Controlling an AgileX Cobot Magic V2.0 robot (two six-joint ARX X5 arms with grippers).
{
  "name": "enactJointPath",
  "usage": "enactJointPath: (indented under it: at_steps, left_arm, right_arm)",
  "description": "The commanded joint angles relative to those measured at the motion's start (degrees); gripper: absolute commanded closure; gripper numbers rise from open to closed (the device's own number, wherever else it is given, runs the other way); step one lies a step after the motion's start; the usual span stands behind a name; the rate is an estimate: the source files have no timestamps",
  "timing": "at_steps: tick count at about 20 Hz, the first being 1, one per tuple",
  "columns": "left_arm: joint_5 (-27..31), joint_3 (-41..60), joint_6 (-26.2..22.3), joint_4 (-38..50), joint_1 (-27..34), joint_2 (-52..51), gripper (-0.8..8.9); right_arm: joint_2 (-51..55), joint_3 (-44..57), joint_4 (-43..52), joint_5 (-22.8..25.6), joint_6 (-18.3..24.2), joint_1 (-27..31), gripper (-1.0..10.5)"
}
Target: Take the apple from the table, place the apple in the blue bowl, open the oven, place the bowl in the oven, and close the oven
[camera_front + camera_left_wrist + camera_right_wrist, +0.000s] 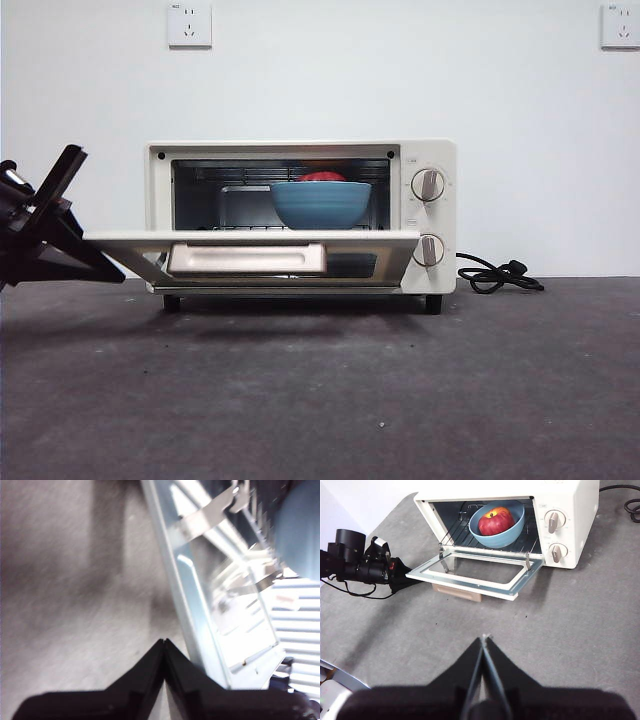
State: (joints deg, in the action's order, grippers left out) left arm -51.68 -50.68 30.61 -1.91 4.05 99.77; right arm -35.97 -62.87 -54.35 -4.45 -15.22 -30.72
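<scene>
Here, at the far left of the front view, the left gripper [80,245] reaches in dark and angular, its tip at the left corner of the oven door [250,240]; its own wrist view shows its two black jaws pressed together to a point beside the door's pale metal frame [200,630]. The door hangs partly lowered, close to level, with its beige bar handle [246,259] facing the front camera. Behind it stands the oven [300,215], a cream-white, boxy toaster oven on black feet, set on the table [320,400], a dark grey, mottled, stone-like surface. On the wire rack inside sits the blue bowl [320,203], wide, deep and matte. From the front only a red sliver of the apple [322,177] clears the bowl's rim; the right wrist view looks down into the cavity and shows the apple [496,521] whole, round and red with yellowish streaks, lying in the bowl [495,539]. Two round knobs [428,185] line the oven's right panel, and a black power cord [495,275] coils on the table beside it. The right gripper [484,640] hangs well back from the oven above the table, its jaws closed together, holding nothing.
</scene>
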Motion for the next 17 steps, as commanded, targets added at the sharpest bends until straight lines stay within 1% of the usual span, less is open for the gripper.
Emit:
enactJointPath:
  at_steps: [1, 5, 8, 17]
  left_arm:
    - [-2.9, -1.3, 4.0, 3.8, -0.7, 0.2, 8.21]
    - [-5.4, -2.2, 9.0, 9.2, -0.8, 0.2, 8.21]
    - [-5.5, -3.2, 12.6, 12.7, -0.8, 0.2, 8.21]
    - [-5.1, -10.0, 14.5, 13.6, -1.2, 0.2, 8.21]
  right_arm:
    - [0.2, 0.5, 0.3, 0.0, -0.3, 0.0, 9.5]
    - [0.2, 0.5, 0.3, 0.0, -0.3, 0.0, 9.5]
    - [0.2, 0.5, 0.3, 0.0, -0.3, 0.0, 9.5]
    - [0.1, 0.5, 0.3, 1.3, -0.3, 0.0, 9.5]
